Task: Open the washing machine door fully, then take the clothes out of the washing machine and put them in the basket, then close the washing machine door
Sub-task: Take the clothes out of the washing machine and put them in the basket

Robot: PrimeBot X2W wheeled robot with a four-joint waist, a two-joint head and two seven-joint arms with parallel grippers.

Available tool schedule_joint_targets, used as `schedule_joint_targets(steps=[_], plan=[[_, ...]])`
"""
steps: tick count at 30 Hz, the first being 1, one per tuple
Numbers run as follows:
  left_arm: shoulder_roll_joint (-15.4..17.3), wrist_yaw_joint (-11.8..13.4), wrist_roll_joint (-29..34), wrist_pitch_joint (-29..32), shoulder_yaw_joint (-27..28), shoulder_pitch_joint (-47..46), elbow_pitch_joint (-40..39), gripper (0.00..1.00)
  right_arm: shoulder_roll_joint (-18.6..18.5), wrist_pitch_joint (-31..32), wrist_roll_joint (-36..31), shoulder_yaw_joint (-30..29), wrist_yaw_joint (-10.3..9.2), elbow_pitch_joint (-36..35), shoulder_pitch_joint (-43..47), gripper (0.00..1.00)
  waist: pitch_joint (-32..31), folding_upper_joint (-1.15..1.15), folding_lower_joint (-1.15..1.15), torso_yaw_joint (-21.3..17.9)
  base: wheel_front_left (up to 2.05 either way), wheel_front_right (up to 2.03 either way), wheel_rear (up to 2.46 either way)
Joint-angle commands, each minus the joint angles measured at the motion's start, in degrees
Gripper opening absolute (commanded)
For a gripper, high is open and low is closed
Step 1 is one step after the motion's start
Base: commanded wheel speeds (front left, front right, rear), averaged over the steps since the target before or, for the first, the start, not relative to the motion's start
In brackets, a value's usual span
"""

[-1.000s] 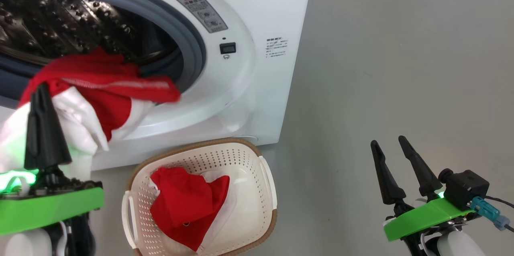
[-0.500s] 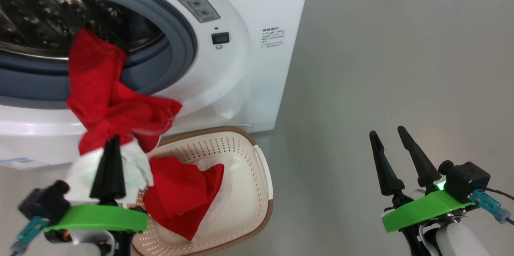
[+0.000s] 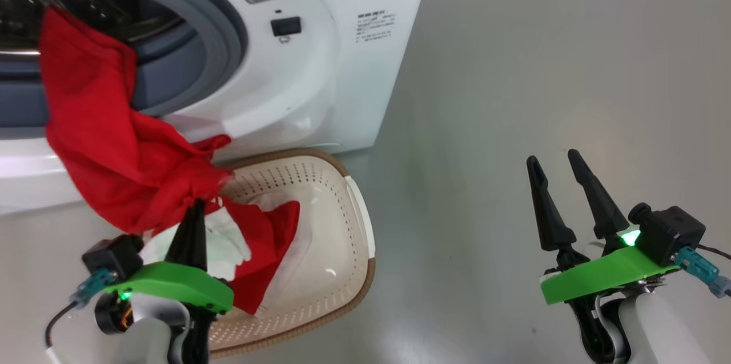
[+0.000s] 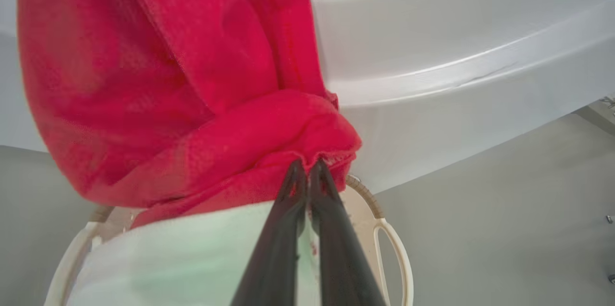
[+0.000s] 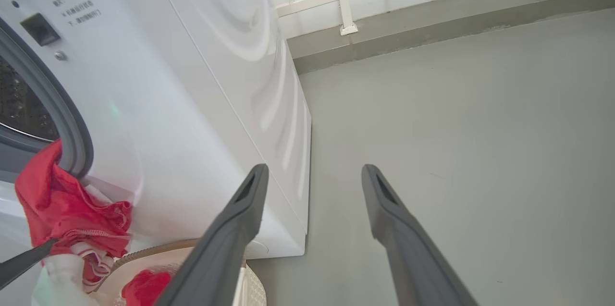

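The washing machine stands at the upper left with its drum mouth open; its door is out of view. A red garment with a white part hangs from the grey gasket down to my left gripper, which is shut on it above the near left side of the basket. In the left wrist view my left gripper pinches the red fabric over the basket's rim. Another red and white garment lies in the basket. My right gripper is open and empty over the floor.
Grey floor stretches to the right of the machine. The right wrist view shows the machine's white side, a low kerb with a white railing behind it, and the held garment at the drum mouth.
My left gripper has pulled the red and white garment out of the drum mouth, down and to the right over the basket. The head camera has shifted too. The right gripper stays open.
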Motion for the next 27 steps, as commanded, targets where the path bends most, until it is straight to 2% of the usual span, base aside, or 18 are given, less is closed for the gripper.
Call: schedule_joint_targets(steps=[1, 11, 12, 14, 17, 18, 19, 20, 27], plan=[[0.8, -0.3, 0.3, -0.3, 0.9, -1.2, 1.1, 0.00, -0.1, -0.4, 0.1, 1.3, 0.37, -1.5, -1.3, 1.00, 2.3, 0.00, 0.00, -1.0, 0.00, 0.00, 0.00], [2.2, -0.3, 0.9, -0.3, -0.8, -7.3, 12.5, 0.00, 0.3, -0.4, -0.1, 1.6, 0.37, -2.2, -3.1, 1.00, 6.4, 0.00, 0.00, -2.5, 0.00, 0.00, 0.00], [2.4, -0.3, 1.1, -0.3, -0.8, -7.9, 13.6, 0.11, 0.3, -0.4, -0.1, 1.7, 0.37, -2.3, -3.3, 1.00, 6.8, 0.00, 0.00, -2.6, 0.00, 0.00, 0.00], [2.6, -0.3, 1.4, -0.3, -0.7, -8.9, 15.6, 0.24, 0.4, -0.4, -0.1, 1.8, 0.37, -2.4, -3.5, 1.00, 7.2, 0.00, 0.00, -2.7, 0.00, 0.00, 0.00], [3.0, -0.3, 2.0, -0.3, 0.2, -10.2, 17.5, 0.54, 0.4, -0.4, -0.2, 2.0, 0.37, -2.4, -3.7, 1.00, 7.8, 0.00, 0.00, -2.8, 0.00, 0.00, 0.00], [3.0, -0.3, 2.2, -0.3, 0.5, -10.5, 17.7, 0.77, 0.4, -0.4, -0.2, 2.0, 0.37, -2.4, -3.8, 1.00, 7.9, 0.00, 0.00, -2.8, 0.00, 0.00, 0.00], [3.0, -0.3, 2.5, -0.3, 0.7, -10.8, 17.9, 0.95, 0.5, -0.4, -0.3, 2.0, 0.37, -2.4, -3.8, 1.00, 8.0, 0.00, 0.00, -2.8, 0.00, 0.00, 0.00], [3.0, -0.3, 2.7, -0.3, 0.9, -11.0, 17.9, 1.00, 0.5, -0.4, -0.3, 2.0, 0.37, -2.4, -3.9, 1.00, 8.1, 0.00, 0.00, -2.8, 0.00, 0.00, 0.00], [2.5, -0.3, 4.4, -0.3, 2.5, -10.7, 16.7, 1.00, 0.5, -0.4, -0.4, 1.9, 0.37, -1.9, -3.7, 1.00, 7.1, 0.00, 0.00, -2.2, 0.00, 0.00, 0.00]])
